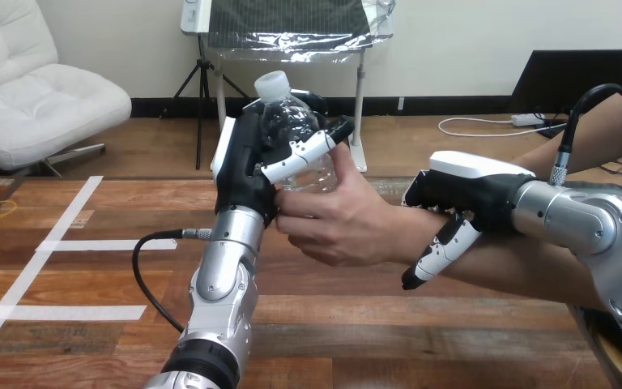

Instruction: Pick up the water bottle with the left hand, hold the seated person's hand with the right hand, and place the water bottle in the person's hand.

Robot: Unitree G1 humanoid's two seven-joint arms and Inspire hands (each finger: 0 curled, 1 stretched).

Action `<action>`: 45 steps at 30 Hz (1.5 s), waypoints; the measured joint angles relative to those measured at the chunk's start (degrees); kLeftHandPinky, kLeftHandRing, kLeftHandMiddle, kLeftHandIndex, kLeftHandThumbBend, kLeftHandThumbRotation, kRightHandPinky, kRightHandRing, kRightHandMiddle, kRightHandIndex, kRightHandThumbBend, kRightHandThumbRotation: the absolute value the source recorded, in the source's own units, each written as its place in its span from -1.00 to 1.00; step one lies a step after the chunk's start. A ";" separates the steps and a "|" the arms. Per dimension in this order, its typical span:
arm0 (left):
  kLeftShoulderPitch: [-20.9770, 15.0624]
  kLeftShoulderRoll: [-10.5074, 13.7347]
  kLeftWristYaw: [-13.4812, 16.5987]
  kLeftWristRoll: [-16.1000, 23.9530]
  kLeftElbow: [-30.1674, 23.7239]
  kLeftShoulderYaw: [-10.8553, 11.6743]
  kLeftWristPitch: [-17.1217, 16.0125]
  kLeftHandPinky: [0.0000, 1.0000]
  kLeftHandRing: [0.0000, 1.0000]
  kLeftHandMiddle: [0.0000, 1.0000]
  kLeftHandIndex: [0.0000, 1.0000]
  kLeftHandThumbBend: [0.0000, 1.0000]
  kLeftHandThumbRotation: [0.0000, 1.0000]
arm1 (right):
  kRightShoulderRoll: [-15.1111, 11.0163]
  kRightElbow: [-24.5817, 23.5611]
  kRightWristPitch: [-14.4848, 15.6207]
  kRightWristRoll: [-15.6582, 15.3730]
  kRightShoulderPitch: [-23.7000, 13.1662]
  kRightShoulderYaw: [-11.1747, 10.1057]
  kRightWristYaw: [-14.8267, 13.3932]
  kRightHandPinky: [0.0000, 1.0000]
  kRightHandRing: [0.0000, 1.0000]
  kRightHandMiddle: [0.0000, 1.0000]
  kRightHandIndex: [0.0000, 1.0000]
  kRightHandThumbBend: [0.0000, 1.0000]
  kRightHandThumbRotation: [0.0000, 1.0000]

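**A:** Where's the water bottle point(282, 104) right now?

**B:** It is upright and lifted clear of the table point(89, 324), cap on top. The left hand point(243, 166) is clamped on it from the bottle's left side, with a white-shelled finger point(304, 152) crossing the front of it.

**A:** Why hold it that high and that straight?

**B:** I'd say to present the lower body for taking. The person's hand point(336, 223) is right there, just below and to the bottle's right. Its thumb is up against the bottle and its fingers are folded under the robot's grip. Both hands are on the bottle, so I judge this to be the handover itself, with the release not yet made.

**A:** And the other hand?

**B:** The right hand point(470, 190) sits well to the bottle's right, laid over the person's wrist. One finger point(441, 251) curls down the wrist's near side, while the others are hidden behind it. It probably steadies the receiving hand.

**A:** What about the arm poses?

**B:** The left forearm point(223, 284) rises nearly vertically beneath the bottle. The right arm comes in from the bottle's far right, with the wrist bent and the palm facing down.
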 measured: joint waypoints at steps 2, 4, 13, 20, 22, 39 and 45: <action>0.00 -0.04 -0.06 0.02 -0.18 -0.30 0.00 -0.35 -0.27 -0.17 -0.13 0.37 -1.00 | 0.00 0.13 0.00 -0.03 0.00 0.00 0.00 -0.47 -0.35 -0.21 -0.22 0.63 -0.63; 0.00 -0.08 -0.17 0.08 -0.35 -0.54 0.00 -0.35 -0.26 -0.17 -0.14 0.37 -1.00 | 0.00 0.23 0.00 -0.03 0.00 0.00 0.00 -0.47 -0.35 -0.21 -0.22 0.63 -0.63; 0.01 -0.13 -0.40 0.32 -1.19 -1.97 0.00 -0.36 -0.26 -0.17 -0.14 0.42 -1.00 | -0.05 0.41 -0.02 0.09 0.01 -0.01 0.00 -0.49 -0.37 -0.24 -0.24 0.62 -0.63; 0.04 -0.16 -0.78 0.28 -1.95 -2.72 0.01 -0.36 -0.27 -0.17 -0.14 0.40 -1.00 | -0.21 0.44 -0.13 0.46 0.02 -0.04 -0.01 -0.49 -0.37 -0.24 -0.26 0.62 -0.65; 0.04 -0.16 -1.00 0.26 -2.11 -2.78 0.01 -0.36 -0.26 -0.17 -0.14 0.41 -1.00 | -0.26 0.44 -0.20 0.51 0.02 -0.06 -0.01 -0.49 -0.37 -0.23 -0.26 0.62 -0.65; 0.13 0.05 -1.79 0.66 -3.77 -3.97 3.39 0.13 0.27 0.33 0.34 0.73 0.25 | -1.97 0.75 -1.49 1.77 0.27 -0.33 1.00 -0.37 -0.21 -0.06 0.01 0.89 -0.06; 0.68 0.14 -1.89 0.97 -4.64 -4.73 3.41 0.38 0.48 0.47 0.45 0.66 0.58 | -2.73 0.30 -0.56 2.51 0.27 -0.57 3.65 -0.20 -0.01 0.14 0.30 0.98 0.19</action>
